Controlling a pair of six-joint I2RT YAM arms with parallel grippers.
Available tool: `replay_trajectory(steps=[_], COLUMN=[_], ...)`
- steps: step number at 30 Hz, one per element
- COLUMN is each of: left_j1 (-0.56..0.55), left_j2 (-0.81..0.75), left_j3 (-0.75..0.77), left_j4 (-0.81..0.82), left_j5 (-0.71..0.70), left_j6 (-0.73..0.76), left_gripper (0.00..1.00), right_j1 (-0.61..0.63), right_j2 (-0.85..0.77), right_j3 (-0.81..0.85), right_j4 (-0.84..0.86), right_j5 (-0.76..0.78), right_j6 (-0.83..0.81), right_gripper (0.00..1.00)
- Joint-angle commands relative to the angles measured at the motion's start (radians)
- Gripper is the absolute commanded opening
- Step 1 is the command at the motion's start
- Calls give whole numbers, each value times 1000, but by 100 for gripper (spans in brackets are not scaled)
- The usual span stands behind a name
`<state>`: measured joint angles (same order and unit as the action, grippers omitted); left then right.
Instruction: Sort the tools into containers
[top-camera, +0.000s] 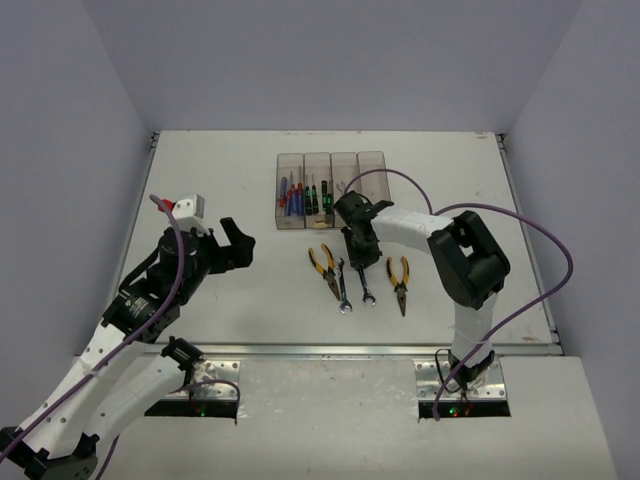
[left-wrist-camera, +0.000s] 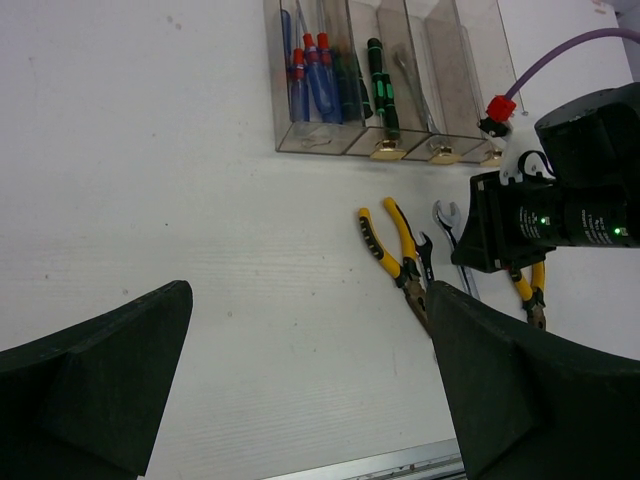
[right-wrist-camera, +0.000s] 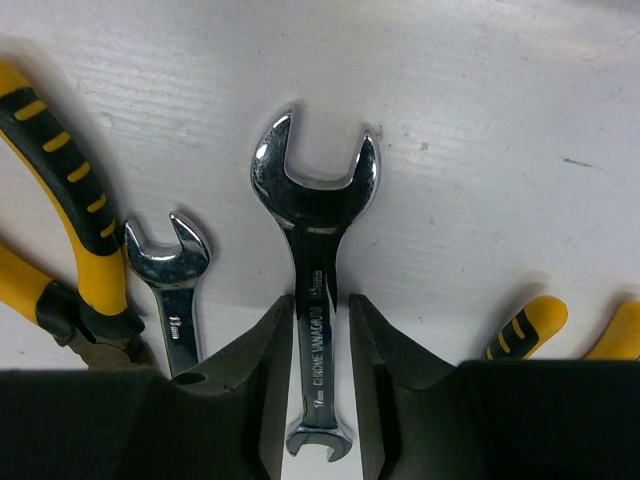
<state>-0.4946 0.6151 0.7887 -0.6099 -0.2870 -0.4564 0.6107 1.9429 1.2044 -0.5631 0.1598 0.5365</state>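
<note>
Top view: we see the left gripper (top-camera: 236, 245) spread wide and empty. Left wrist: the containers (left-wrist-camera: 465, 80) lie ahead of it, to the right. Right wrist: the right gripper (right-wrist-camera: 322, 335) closely straddles the larger wrench (right-wrist-camera: 315, 200) by its shank; we cannot tell whether it clamps.

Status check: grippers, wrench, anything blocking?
Left gripper open, above table. Right gripper astride large wrench shank, grip unconfirmed. Small wrench and pliers close alongside.

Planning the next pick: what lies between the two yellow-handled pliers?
Two silver open-end wrenches: the smaller wrench and the larger wrench, its shank between the fingers of the right tool. The right wrist view shows this best.
</note>
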Motion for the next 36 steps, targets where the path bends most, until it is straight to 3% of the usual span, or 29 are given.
replay_trajectory(steps=[1, 5, 26, 31, 33, 36], left_j1=[7, 7, 7, 7, 7, 7], left_j2=[-9, -9, -9, -10, -8, -6], left_j3=[1, 1, 1, 1, 1, 1], left_j4=[42, 42, 44, 43, 43, 44], left_j5=[-3, -1, 2, 2, 3, 4], left_j6=[7, 7, 7, 7, 9, 9], left_gripper=[100, 100, 100, 100, 100, 100], right_j1=[-6, -5, 33, 34, 33, 33], right_j2=[64, 44, 3, 28, 40, 28], right_j3=[3, -32, -68, -78, -68, -60], right_j4=[2, -16, -52, -20, -18, -22], right_j5=[12, 2, 6, -2, -2, 2], right_j6=[-15, -6, 2, 2, 0, -1], right_gripper=[27, 23, 26, 15, 2, 0])
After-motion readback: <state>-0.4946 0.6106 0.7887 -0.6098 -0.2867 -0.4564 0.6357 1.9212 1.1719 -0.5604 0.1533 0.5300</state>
